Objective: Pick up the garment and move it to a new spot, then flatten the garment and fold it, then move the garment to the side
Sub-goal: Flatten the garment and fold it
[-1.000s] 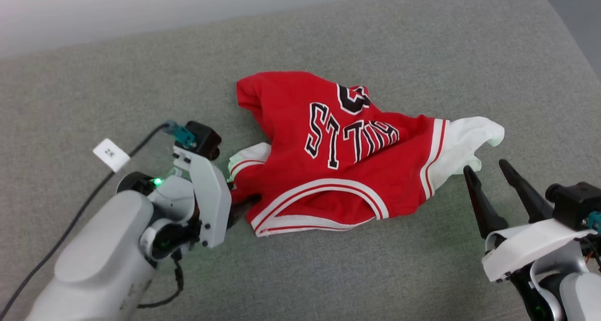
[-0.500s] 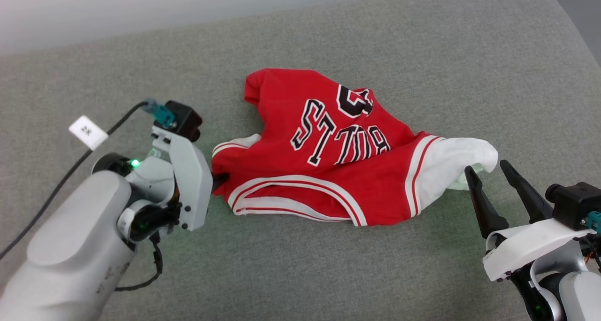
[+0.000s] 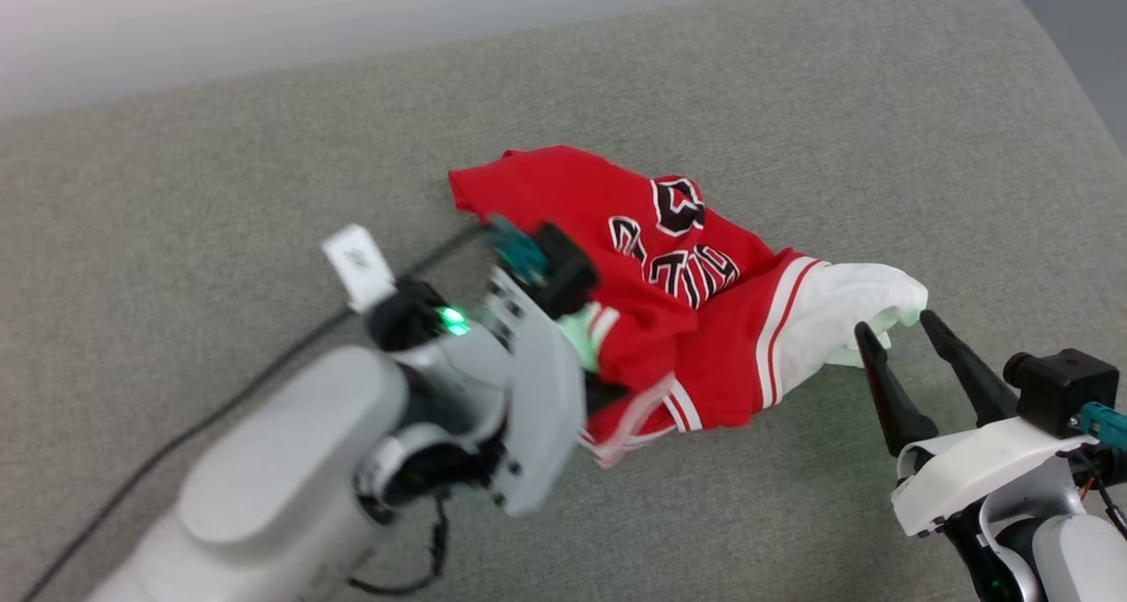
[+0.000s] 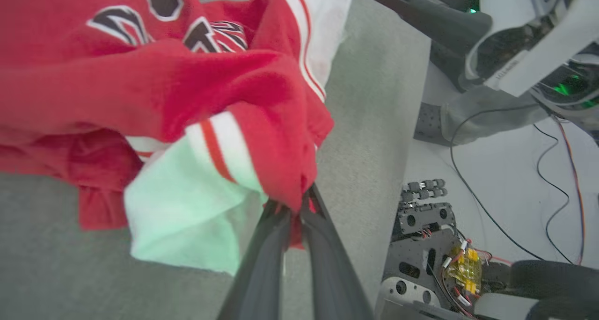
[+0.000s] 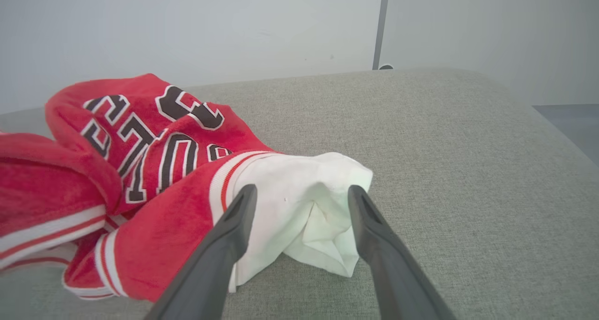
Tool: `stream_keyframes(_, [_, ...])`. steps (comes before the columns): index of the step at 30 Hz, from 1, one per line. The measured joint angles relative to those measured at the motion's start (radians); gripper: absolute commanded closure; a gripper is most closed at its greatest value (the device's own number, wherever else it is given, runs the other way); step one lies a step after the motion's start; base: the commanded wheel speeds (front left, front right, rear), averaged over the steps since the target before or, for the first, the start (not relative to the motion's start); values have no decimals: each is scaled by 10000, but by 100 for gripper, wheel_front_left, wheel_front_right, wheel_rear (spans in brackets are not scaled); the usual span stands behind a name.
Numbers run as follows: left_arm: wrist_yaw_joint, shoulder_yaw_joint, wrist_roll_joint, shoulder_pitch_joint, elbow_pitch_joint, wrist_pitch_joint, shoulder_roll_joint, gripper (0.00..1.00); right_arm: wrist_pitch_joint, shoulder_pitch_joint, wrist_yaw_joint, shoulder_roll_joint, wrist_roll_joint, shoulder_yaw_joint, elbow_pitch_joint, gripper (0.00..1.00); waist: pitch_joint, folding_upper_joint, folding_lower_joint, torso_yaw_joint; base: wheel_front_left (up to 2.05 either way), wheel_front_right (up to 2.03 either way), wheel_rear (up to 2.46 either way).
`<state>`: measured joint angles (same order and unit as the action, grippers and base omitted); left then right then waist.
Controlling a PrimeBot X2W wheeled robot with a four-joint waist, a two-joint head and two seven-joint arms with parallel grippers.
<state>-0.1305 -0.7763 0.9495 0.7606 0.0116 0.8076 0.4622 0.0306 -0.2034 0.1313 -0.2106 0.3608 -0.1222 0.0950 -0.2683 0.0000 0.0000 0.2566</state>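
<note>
The grey upholstered surface (image 3: 792, 100) was a coarse, flecked weave, flat on top and rounded off at its far right corner (image 3: 1004, 3). A plain pale wall (image 5: 187, 25) stood behind its far edge, with a thin dark vertical strip (image 5: 380, 25) running up it. In the left wrist view the surface's edge dropped to a pale floor (image 4: 496, 179) strewn with thin black cables (image 4: 468, 179).

A strip along the far edge of the surface lay bare, as did the stretch toward its right edge and the near strip under the arms.

The jersey (image 3: 713, 347) sat bunched near the middle of the surface, well apart from the far and right edges. It was soft red knit, heaped in thick folds, with black white-outlined lettering creased across the top and white-and-red striped trim at its openings. One white sleeve (image 3: 845, 312) trailed out toward the right edge, crumpled into a loose cone.

The left gripper (image 4: 295, 210) was clenched on a fold of red cloth beside the other sleeve, its dark fingers pinched together with the fabric gathered above them. The right gripper (image 3: 896, 325) was released, its tapered fingers spread wide, tips either side of the white sleeve's end; whether they touched it could not be told.
</note>
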Motion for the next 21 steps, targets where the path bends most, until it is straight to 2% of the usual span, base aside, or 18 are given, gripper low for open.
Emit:
stream_keyframes(4, [0,-433,209,-228,-405,213,-343,95,-44,15,0,4,21,-46,75,0,2,0,0,145,0,0,0])
stream_keyframes(7, [0,-690,221,-376,-431,265,-453,80,-90,45,2,65,21,-86,153,0,1,0,0,251,0,0,0])
stream_keyframes(8, [0,-765,182,-412,-372,245,-458,70,-88,45,2,86,19,-104,186,0,3,0,0,283,0,0,0])
stream_keyframes(9, [0,-832,140,-471,-293,174,-470,36,-90,45,0,113,21,-113,222,0,7,0,0,312,0,0,0])
stream_keyframes(11, [0,-940,100,-618,-86,98,-500,0,-104,44,0,165,19,-142,286,0,22,0,0,359,0,0,0])
stream_keyframes(16, [-2,-974,25,-706,190,-196,-468,0,-121,44,0,211,21,-138,420,0,84,0,0,369,0,0,0])
stream_keyframes(21, [94,-708,403,-712,-176,-153,-362,0,-128,43,0,198,10,-92,468,0,188,0,0,259,0,0,0])
